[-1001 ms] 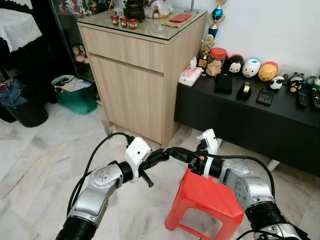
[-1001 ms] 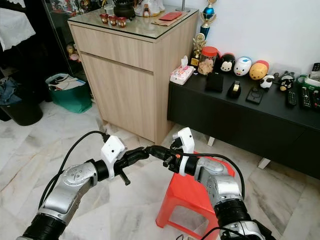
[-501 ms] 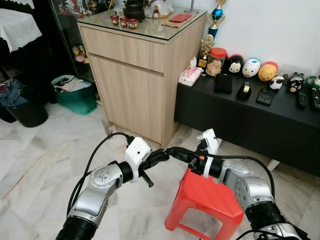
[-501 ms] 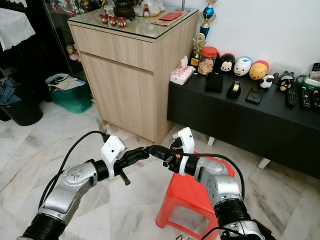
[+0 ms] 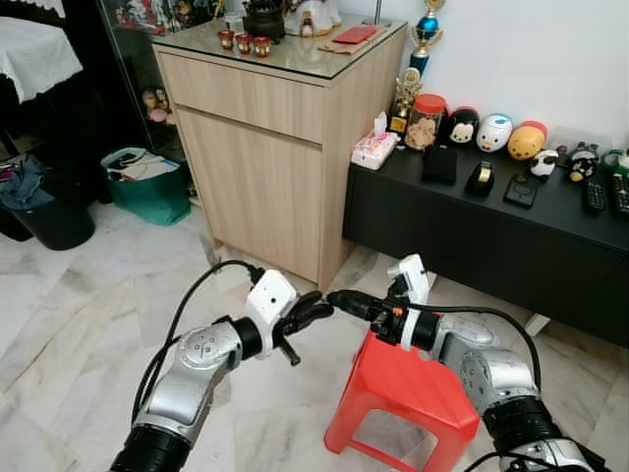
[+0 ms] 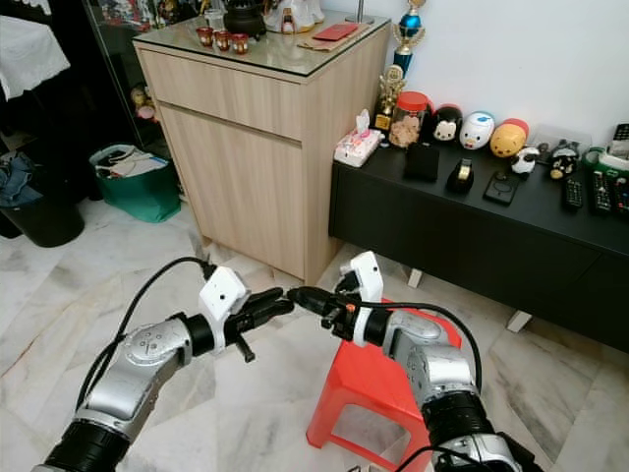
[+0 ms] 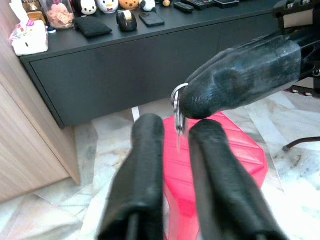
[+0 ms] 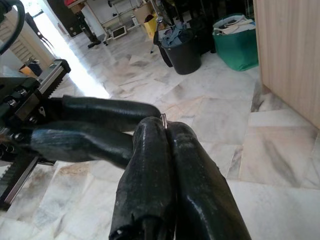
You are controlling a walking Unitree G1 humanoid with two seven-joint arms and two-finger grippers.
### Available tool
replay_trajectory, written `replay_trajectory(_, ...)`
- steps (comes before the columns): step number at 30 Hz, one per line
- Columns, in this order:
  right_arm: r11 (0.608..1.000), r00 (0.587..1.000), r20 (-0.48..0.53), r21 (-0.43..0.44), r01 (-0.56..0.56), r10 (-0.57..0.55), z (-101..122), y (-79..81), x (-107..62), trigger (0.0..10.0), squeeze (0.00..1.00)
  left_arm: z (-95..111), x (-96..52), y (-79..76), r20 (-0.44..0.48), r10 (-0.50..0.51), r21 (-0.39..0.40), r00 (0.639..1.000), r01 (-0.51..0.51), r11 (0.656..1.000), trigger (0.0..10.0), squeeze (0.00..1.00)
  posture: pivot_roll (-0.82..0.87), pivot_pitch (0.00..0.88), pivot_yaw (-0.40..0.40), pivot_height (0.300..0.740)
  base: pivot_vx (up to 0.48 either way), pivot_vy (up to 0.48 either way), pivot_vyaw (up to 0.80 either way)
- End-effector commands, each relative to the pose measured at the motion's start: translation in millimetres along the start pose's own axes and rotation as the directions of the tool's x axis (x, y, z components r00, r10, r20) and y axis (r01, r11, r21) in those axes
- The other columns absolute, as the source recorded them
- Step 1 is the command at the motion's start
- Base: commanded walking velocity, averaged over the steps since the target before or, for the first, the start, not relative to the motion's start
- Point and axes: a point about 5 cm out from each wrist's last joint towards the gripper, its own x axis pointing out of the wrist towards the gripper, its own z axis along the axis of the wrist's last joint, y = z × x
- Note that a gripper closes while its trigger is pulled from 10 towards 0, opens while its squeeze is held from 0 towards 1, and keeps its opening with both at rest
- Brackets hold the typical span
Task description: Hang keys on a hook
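Keys (image 7: 177, 111) hanging pinched at tip of right gripper (image 7: 192, 102), small ring plus blades dangling, mid-air above near-left corner of red stool (image 5: 408, 393). Right gripper fingers pressing together on keys, ring just peeking out between tips (image 8: 163, 119). Left gripper (image 5: 316, 308) meeting it tip to tip, fingers (image 7: 145, 145) parted, straddling dangling keys without closing. Both arms reaching in toward each other at mid-height, black cable (image 5: 187, 305) looping over left arm.

Sitting beyond: wooden cabinet (image 5: 265, 147) with glass top, small cups (image 5: 243, 41) and teapot (image 5: 263, 18) near its back-left corner. Low black console (image 5: 482, 221) butting against cabinet's right side, carrying tissue pack (image 5: 373, 147) at left edge, trophies (image 5: 418, 59), red-lidded jar (image 5: 427, 120), row of round figurines (image 5: 496, 133), remotes (image 5: 595, 192) toward right edge. Green bag (image 5: 147, 185) and black bin (image 5: 49, 211) standing left of cabinet. Marble floor (image 5: 79, 315), white wall (image 5: 550, 49) behind console.
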Motion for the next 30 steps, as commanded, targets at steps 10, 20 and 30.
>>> replay_trajectory(10, 1.0, 1.0, -0.001, -0.001, -0.002, 0.002, 4, 0.2, 2.0, 10.0, 0.0, 6, 3.1, -0.5, 0.012, -0.009, 0.021, 1.0, 0.009, 1.0, 10.0, 0.0, -0.02, 0.0, -0.022, 0.74, 0.0, 0.0, 0.0)
replay_trajectory(20, 1.0, 0.999, 0.024, 0.001, -0.025, 0.025, 11, 3.7, 4.5, 10.0, 0.0, 1, 3.5, -6.6, 0.003, -0.05, -0.017, 0.999, 0.05, 0.999, 10.0, 0.0, -0.02, 0.0, -0.022, 0.74, 0.0, 0.0, 0.0)
replay_trajectory(30, 0.999, 0.998, 0.036, -0.002, -0.043, 0.043, 16, 6.2, 4.5, 10.0, 0.0, 1, 3.8, -8.5, 0.006, -0.07, -0.023, 0.998, 0.07, 0.997, 10.0, 0.0, -0.02, 0.0, -0.022, 0.74, 0.0, 0.0, 0.0)
